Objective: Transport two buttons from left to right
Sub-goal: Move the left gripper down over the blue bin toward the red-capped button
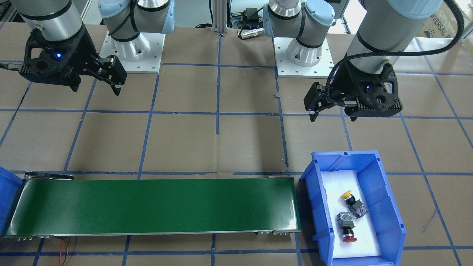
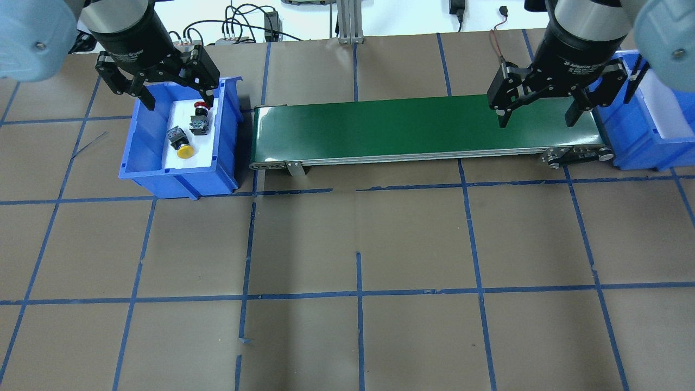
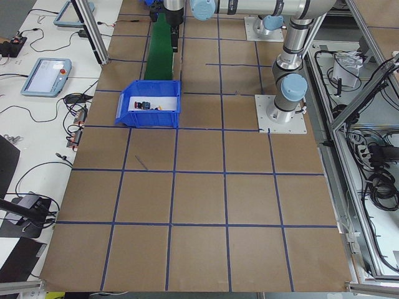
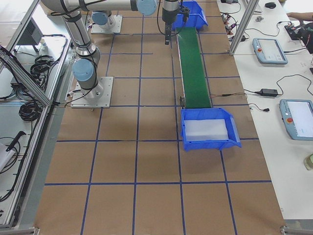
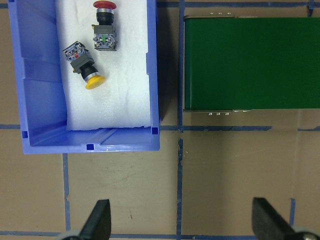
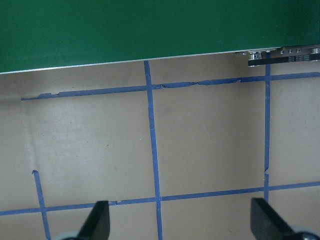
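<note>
Red mushroom-cap push-button (image 5: 104, 22) and yellow-cap push-button (image 5: 85, 67) lie apart on white foam (image 5: 125, 95) inside blue plastic bin (image 5: 90, 141). In the overhead view a finger of the left gripper (image 2: 179, 103) partly masks the red cap. Its fingers are spread and empty. Right gripper (image 2: 536, 115) likewise.

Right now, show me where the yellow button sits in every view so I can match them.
Front-facing: yellow button lower right, in the blue bin.
Overhead: upper left, in that bin.
Exterior left: upper left, in the bin, too small to pick out.
Exterior right: hidden inside the far bin, top.
Left wrist: upper left, in the bin.
Right wrist: not in it.
Shared landmark: the green belt ending beside the bin.
</note>
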Motion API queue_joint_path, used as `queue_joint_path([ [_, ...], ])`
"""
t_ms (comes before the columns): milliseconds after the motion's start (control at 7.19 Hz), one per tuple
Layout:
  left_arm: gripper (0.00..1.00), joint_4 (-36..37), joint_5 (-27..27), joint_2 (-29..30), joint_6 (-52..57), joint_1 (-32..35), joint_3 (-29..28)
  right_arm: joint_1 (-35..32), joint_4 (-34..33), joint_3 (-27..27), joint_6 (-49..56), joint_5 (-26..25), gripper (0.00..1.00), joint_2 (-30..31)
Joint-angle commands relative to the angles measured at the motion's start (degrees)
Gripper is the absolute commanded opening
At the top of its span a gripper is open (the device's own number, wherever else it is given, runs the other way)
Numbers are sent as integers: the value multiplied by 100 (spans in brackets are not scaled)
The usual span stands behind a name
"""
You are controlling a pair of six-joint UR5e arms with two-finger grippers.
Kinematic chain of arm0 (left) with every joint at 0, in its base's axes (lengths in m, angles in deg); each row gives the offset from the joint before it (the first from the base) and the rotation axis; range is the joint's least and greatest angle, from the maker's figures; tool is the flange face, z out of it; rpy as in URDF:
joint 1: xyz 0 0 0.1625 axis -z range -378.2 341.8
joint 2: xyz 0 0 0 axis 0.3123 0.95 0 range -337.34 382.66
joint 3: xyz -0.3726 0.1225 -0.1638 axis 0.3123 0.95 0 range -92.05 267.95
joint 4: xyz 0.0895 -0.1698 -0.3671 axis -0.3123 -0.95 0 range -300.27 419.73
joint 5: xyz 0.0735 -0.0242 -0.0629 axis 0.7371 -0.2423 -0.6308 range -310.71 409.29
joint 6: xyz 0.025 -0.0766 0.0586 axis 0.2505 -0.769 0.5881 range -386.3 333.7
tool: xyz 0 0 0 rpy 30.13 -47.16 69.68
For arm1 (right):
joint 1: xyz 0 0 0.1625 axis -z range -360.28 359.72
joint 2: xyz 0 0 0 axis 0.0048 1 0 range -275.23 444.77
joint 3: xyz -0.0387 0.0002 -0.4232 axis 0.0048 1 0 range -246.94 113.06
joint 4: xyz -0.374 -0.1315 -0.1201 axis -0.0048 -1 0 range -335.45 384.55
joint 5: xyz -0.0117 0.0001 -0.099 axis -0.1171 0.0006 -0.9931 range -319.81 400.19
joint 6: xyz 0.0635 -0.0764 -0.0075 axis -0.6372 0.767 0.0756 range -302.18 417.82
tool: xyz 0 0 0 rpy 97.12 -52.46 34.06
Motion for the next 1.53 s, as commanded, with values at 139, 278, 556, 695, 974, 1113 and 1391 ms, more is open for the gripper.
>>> queue_joint_path([
  [139, 100, 13, -31, 57, 34, -3, -1, 0, 0, 0, 0, 0, 100, -6],
  [278, 100, 13, 13, 57, 43, -21, -1, 0, 0, 0, 0, 0, 100, -6],
  [556, 100, 143, -101, 274, 191, -431, -106, 0, 0, 0, 0, 0, 100, -6],
  [695, 100, 423, -205, 511, 218, -538, -150, 0, 0, 0, 0, 0, 100, -6],
  [974, 100, 959, -198, 977, 488, -688, -159, 0, 0, 0, 0, 0, 100, -6],
  [1113, 100, 1240, -206, 1171, 682, -819, -159, 0, 0, 0, 0, 0, 100, -6],
  [1391, 100, 1846, -207, 1662, 798, -909, -150, 0, 0, 0, 0, 0, 100, -6],
])
